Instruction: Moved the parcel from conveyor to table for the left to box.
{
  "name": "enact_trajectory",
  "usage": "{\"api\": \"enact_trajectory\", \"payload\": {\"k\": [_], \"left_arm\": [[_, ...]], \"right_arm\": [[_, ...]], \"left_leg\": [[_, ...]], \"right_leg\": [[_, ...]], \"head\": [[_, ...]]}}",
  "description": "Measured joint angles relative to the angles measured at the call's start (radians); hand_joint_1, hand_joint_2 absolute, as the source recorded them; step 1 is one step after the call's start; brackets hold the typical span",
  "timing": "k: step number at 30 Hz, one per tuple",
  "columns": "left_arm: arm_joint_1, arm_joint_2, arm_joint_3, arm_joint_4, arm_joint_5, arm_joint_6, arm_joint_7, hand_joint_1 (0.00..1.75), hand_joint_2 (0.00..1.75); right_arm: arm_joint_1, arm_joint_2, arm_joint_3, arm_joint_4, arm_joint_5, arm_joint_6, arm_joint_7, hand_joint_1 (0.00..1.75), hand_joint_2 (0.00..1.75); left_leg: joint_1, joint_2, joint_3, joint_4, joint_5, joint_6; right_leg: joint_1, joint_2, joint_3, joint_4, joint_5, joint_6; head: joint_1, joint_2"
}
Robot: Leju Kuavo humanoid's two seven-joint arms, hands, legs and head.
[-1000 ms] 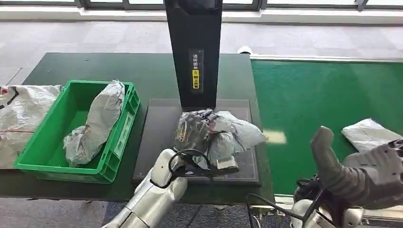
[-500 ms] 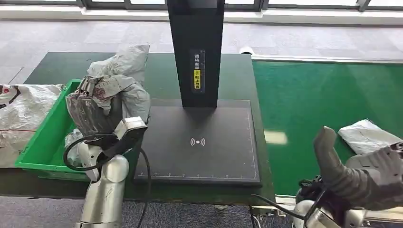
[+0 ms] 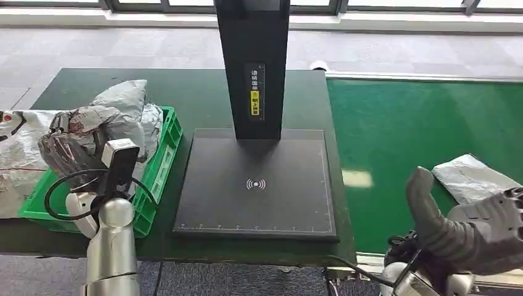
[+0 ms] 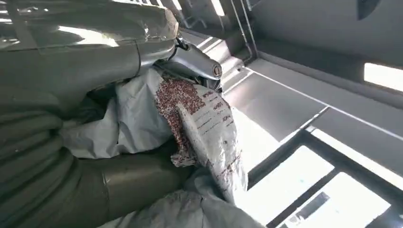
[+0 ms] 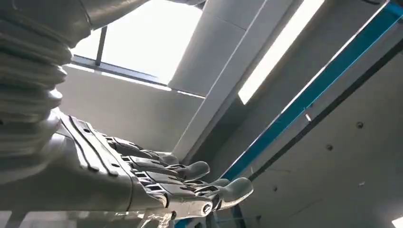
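We see the left hand point(image 3: 68, 154) clamped around a grey plastic parcel point(image 3: 117, 108), held up over the green crate point(image 3: 161, 161); the parcel bulges out above and beyond the fingers. It's crumpled, shiny grey poly, with a white label speckled in red print point(image 4: 190, 118) in the left wrist view. The right hand point(image 3: 475, 228) holds nothing, fingers extended and apart, thumb raised, just in front of another grey parcel point(image 3: 472, 176) lying on the green conveyor point(image 3: 401, 123).
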Motion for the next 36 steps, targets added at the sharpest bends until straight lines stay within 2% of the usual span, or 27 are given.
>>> {"api": "enact_trajectory", "payload": {"k": [6, 14, 18, 22, 27, 29, 30, 34, 35, 36], "left_arm": [[-0.024, 0.002, 0.057, 0.053, -0.014, 0.0, 0.01, 1.75, 1.75], [-0.141, 0.04, 0.213, 0.351, -0.16, 0.0, 0.065, 1.75, 1.75], [-0.194, 0.054, 0.285, 0.474, -0.322, 0.0, 0.128, 1.75, 1.75], [-0.234, 0.067, 0.298, 0.587, -0.457, 0.0, 0.237, 1.75, 1.75], [-0.269, 0.079, 0.3, 0.668, -0.48, 0.0, 0.268, 1.75, 1.75], [-0.291, 0.088, 0.3, 0.724, -0.505, 0.0, 0.32, 1.75, 1.75], [-0.301, 0.093, 0.299, 0.755, -0.513, 0.0, 0.364, 0.03, 1.75], [-0.33, 0.117, 0.281, 0.86, -0.52, 0.0, 0.475, 0.0, 1.75], [-0.334, 0.123, 0.27, 0.879, -0.52, 0.0, 0.489, 0.0, 0.0], [-0.334, 0.127, 0.26, 0.892, -0.516, 0.0, 0.497, 0.0, 0.0]], "right_arm": [[0.0, 0.0, 0.0, 0.0, 0.001, 0.0, 0.0, 0.0, 1.75], [0.011, 0.0, 0.0, -0.01, 0.011, 0.0, 0.0, 0.0, 1.75], [0.011, 0.0, 0.0, -0.01, 0.019, 0.0, 0.0, 0.0, 1.75], [0.011, 0.0, 0.0, -0.01, 0.021, 0.0, 0.0, 0.0, 1.75], [0.011, 0.0, 0.0, -0.009, 0.021, 0.002, 0.0, 0.0, 1.75], [0.011, 0.0, 0.0, -0.009, 0.021, 0.002, 0.0, 0.0, 1.75], [0.011, 0.0, 0.001, -0.008, 0.021, 0.002, 0.0, 0.0, 1.75], [0.01, 0.0, 0.002, -0.002, 0.02, 0.003, 0.0, 0.0, 1.75], [0.01, 0.0, 0.003, 0.001, 0.021, 0.003, 0.0, 0.0, 1.75], [0.01, 0.0, 0.003, 0.003, 0.021, 0.003, 0.0, 0.0, 1.75]], "left_leg": [[0.0, 0.0, 0.0, 0.0, 0.0, 0.0], [0.0, -0.001, 0.0, 0.0, 0.0, 0.0], [0.0, -0.003, 0.0, 0.0, 0.0, 0.0], [0.0, -0.005, 0.0, 0.0, 0.0, 0.0], [0.0, -0.006, 0.001, 0.0, 0.001, 0.001], [-0.001, -0.008, 0.002, 0.0, 0.002, 0.003], [-0.001, -0.008, 0.003, 0.0, 0.002, 0.003], [-0.002, -0.009, 0.009, -0.001, 0.002, 0.004], [-0.002, -0.009, 0.01, -0.002, 0.002, 0.004], [-0.002, -0.01, 0.011, -0.002, 0.002, 0.004]], "right_leg": [[0.0, -0.001, 0.0, 0.0, 0.0, 0.0], [0.0, -0.001, 0.0, 0.0, 0.0, 0.0], [0.0, -0.002, 0.001, 0.0, 0.0, 0.0], [-0.001, -0.003, 0.002, 0.0, 0.0, 0.0], [-0.001, -0.006, 0.004, 0.0, 0.0, 0.0], [-0.002, -0.01, 0.006, 0.0, 0.0, 0.001], [-0.002, -0.01, 0.007, 0.0, -0.001, 0.001], [-0.004, -0.012, 0.013, 0.0, -0.002, 0.002], [-0.004, -0.012, 0.015, 0.0, -0.002, 0.002], [-0.004, -0.012, 0.016, 0.0, -0.003, 0.002]], "head": [[0.0, 0.0], [0.0, 0.0], [0.0, 0.0], [0.0, 0.0], [0.0, 0.0], [0.0, 0.0], [0.0, 0.0], [0.0, 0.0], [0.0, 0.0], [0.0, 0.0]]}}
